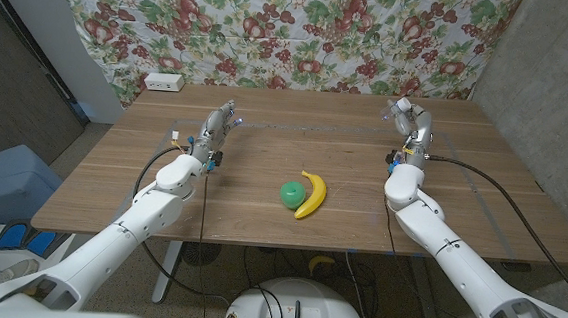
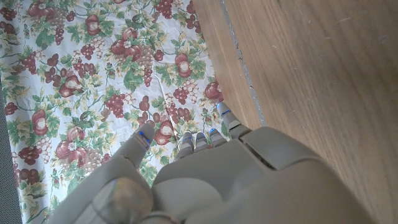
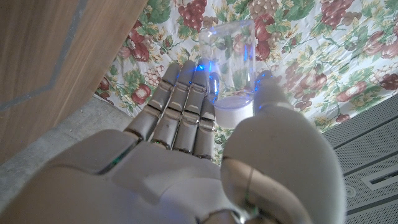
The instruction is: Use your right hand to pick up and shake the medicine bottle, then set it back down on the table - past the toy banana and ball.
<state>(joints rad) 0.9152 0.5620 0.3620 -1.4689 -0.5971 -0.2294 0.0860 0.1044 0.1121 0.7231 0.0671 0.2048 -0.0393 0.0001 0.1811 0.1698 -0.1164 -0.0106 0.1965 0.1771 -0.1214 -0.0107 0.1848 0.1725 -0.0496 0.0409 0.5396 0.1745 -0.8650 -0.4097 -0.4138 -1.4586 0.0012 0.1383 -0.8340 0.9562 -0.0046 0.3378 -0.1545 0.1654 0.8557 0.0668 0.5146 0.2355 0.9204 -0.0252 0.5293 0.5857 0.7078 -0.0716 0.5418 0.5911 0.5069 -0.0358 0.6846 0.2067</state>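
Yellow toy banana [image 1: 311, 195], green ball [image 1: 291, 193], clear medicine bottle [image 3: 231, 62] with white cap, fruit-patterned cloth [image 1: 303, 25]

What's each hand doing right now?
Left hand: open, holding nothing.
Right hand: grips the clear medicine bottle, lifted off the table.

Table [image 1: 264, 158]: matt wood grain. Bottle [image 3: 230, 59]: clear glossy plastic. Backdrop [image 1: 304, 20]: printed cloth. Hand [image 3: 205, 155] shell: smooth grey plastic.
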